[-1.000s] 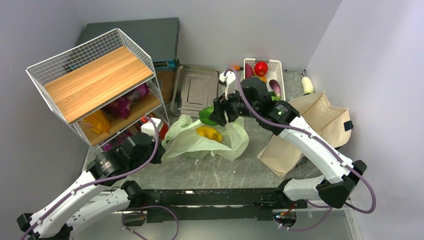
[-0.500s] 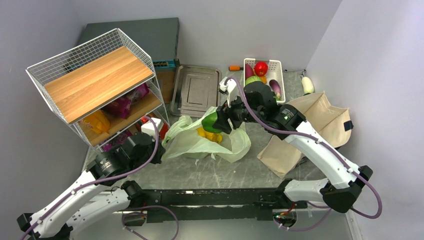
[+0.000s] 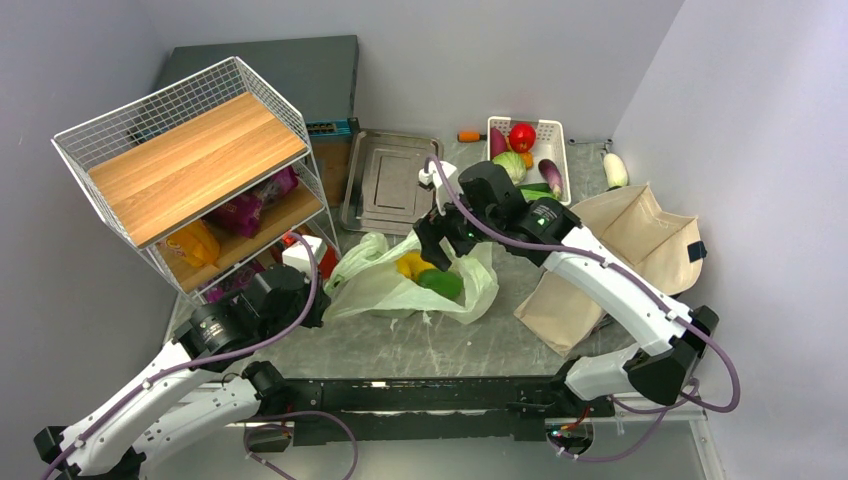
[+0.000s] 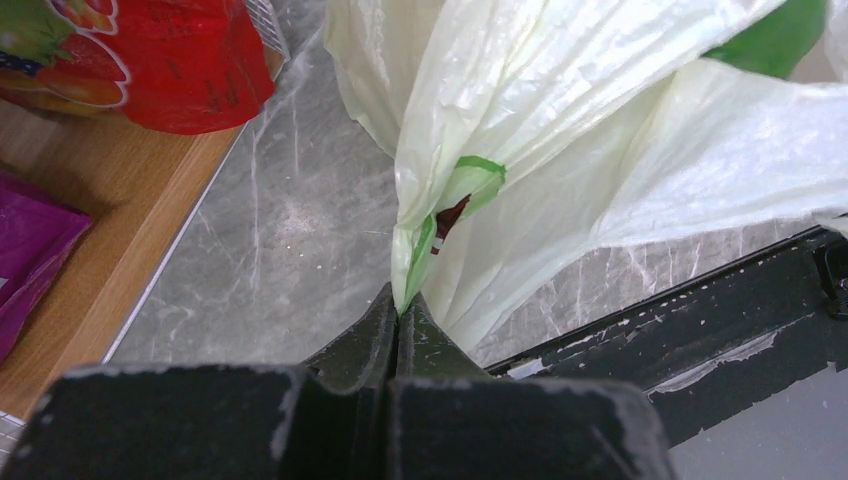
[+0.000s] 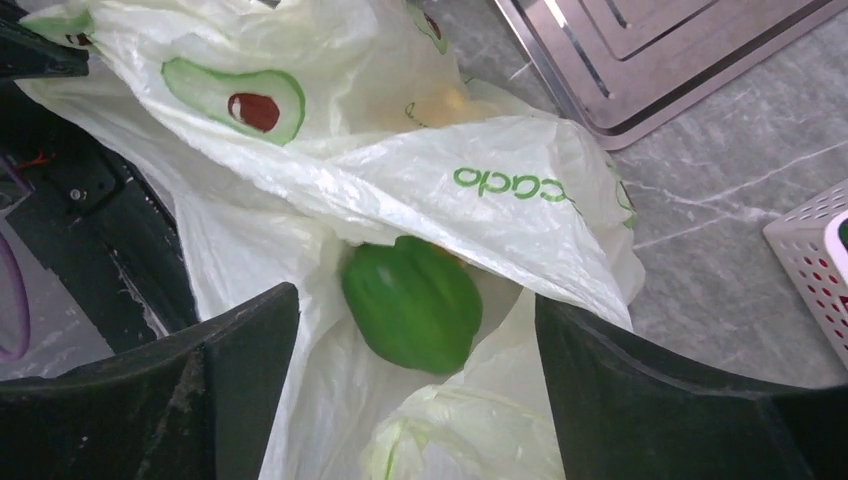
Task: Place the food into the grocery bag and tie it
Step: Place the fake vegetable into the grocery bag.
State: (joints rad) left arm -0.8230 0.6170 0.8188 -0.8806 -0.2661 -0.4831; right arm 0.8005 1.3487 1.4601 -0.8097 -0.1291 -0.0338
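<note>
Grocery bag (image 3: pixel 372 288): thin pale-green plastic with an avocado print. It lies crumpled on the grey marbled surface (image 3: pixel 450 345) with its mouth open and facing up. Not tied.

Left gripper (image 4: pixel 398 328): at the bag's near-left edge. The fingers are pressed together, clamped on a gathered fold of the plastic. The film fans up and away from the pinch.

Right gripper (image 5: pixel 415 300): directly above the bag's open mouth, pointing down into it. The fingers are spread wide apart with nothing held between them, and neither touches the fruit below.

Green fruit (image 3: pixel 441 283): glossy, inside the bag at the near-right part of the opening, under the spread fingers. It is slightly blurred in the right wrist view, so I cannot tell whether it is at rest.

Yellow fruit (image 3: pixel 412 264): also inside the bag, just beside the green one on its far-left side. It is partly veiled by plastic, and I cannot tell its kind.

Surroundings, all referenced to the bag:
- Wire rack (image 3: pixel 190 170) with a wooden top, to the left and beyond.
- Red pouch (image 4: pixel 170 60) on a low wooden board, near the bag's left edge.
- Metal tray (image 3: pixel 390 180), just beyond the bag.
- White basket (image 3: pixel 563 150) holding assorted produce, beyond and to the right, well apart.
- Canvas tote (image 3: pixel 640 240), beige, lying flat to the right, apart from the bag.
</note>
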